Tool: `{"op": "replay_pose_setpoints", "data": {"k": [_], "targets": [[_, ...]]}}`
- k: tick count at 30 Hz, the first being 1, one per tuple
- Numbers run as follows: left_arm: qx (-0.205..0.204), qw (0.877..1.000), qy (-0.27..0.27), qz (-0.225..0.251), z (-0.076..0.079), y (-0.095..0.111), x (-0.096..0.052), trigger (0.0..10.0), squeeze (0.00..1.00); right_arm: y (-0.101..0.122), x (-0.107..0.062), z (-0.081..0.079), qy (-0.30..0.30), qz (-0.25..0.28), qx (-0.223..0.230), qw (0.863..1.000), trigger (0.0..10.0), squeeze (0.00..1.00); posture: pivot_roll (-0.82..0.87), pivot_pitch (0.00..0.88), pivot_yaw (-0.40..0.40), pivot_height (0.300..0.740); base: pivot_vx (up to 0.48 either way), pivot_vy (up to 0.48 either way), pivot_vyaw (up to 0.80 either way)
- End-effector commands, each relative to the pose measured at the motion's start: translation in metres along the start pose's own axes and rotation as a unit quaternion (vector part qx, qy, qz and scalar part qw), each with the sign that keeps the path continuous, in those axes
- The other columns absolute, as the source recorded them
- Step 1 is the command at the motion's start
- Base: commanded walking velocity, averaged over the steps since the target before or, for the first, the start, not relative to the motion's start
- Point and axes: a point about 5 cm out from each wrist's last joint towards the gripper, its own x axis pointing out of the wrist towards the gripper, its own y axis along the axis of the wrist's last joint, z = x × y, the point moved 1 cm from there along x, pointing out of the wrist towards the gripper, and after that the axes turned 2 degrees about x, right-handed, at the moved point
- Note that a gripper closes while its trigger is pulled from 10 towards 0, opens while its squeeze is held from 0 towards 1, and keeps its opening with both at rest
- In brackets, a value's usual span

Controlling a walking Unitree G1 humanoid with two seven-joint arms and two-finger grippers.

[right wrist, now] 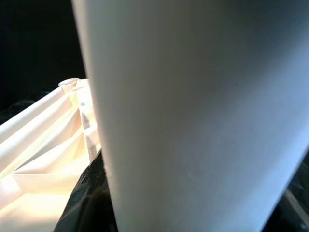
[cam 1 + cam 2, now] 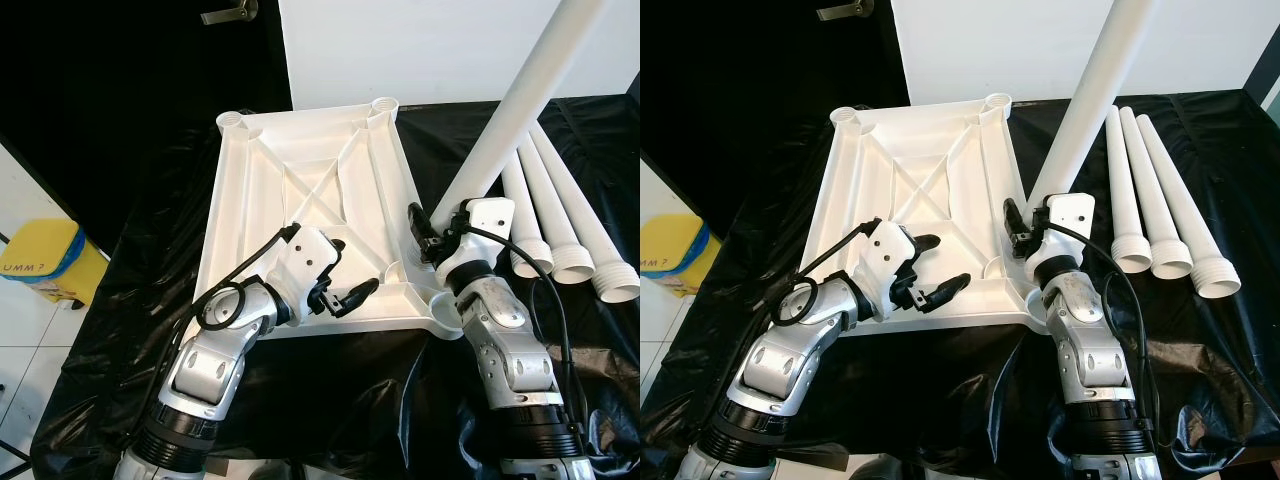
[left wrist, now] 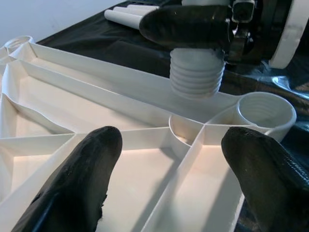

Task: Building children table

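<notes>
A white ribbed plastic tabletop (image 2: 310, 190) is seen lying upside down on a bench draped in black plastic sheeting (image 2: 150, 290), with round threaded sockets at its corners. The left pincer (image 2: 338, 279) is held over the tabletop's near edge, its two black fingers (image 3: 77, 183) spread wide apart with nothing between them; the ribbed underside lies directly beneath and ahead of it. In the left wrist view, the near right corner socket (image 3: 265, 113) is seen just beyond that pincer's fingertips, open.

The right pincer (image 2: 420, 232) is closed around a long white tapered plastic table leg (image 2: 510, 110) close to its threaded lower end (image 3: 197, 75). The leg rises up and away from this pincer at a tilt. Its threaded end is held just above the tabletop's rim, beside the near right corner socket and not inside it.

To the right of the right pincer, three more white tapered legs (image 2: 565, 215) are laid side by side on the sheeting, their threaded ends pointing toward the robot. A yellow and blue container (image 2: 45, 260) stands on the floor well to the left of the left pincer.
</notes>
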Motion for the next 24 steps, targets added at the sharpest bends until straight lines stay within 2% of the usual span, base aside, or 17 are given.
{"op": "replay_pose_setpoints", "data": {"k": [1,8,14,16,18,21,24], "targets": [[0.015,1.000,0.020,0.006,0.002,0.002,-0.001,10.0,0.00,0.001,-0.004,-0.002,0.006,0.000,-0.009,1.000,10.0,0.00,-0.02,0.111,0.041,0.740,0.000,0.000,0.00],[0.040,0.998,0.048,0.011,0.001,0.003,-0.002,10.0,0.00,-0.004,-0.018,0.003,-0.002,-0.012,-0.017,1.000,10.0,0.00,-0.02,0.113,0.042,0.740,0.000,0.000,0.00],[0.050,0.997,0.050,0.009,0.005,0.001,-0.003,10.0,0.00,-0.006,-0.034,0.004,-0.007,-0.017,-0.043,0.999,10.0,0.00,-0.03,0.118,0.040,0.740,0.000,0.000,0.00],[0.050,0.997,0.050,0.009,0.005,0.001,-0.003,10.0,0.00,-0.006,-0.034,0.004,-0.007,-0.017,-0.043,0.999,10.0,0.00,-0.03,0.118,0.040,0.740,0.000,0.000,0.00],[0.047,0.998,0.041,0.010,0.007,0.001,-0.003,10.0,0.00,-0.008,-0.038,0.004,-0.007,-0.022,-0.044,0.999,10.0,0.00,-0.04,0.120,0.041,0.740,0.000,0.000,0.00],[0.005,1.000,-0.011,0.014,0.017,-0.002,-0.005,10.0,0.00,-0.016,-0.051,0.004,-0.002,-0.045,-0.048,0.998,10.0,0.00,-0.04,0.126,0.040,0.740,0.000,0.000,0.00],[-0.006,1.000,-0.019,0.013,0.018,-0.003,-0.006,10.0,0.00,-0.018,-0.055,0.003,0.007,-0.051,-0.060,0.997,10.0,0.00,-0.04,0.130,0.042,0.740,0.000,0.000,0.00]]}}
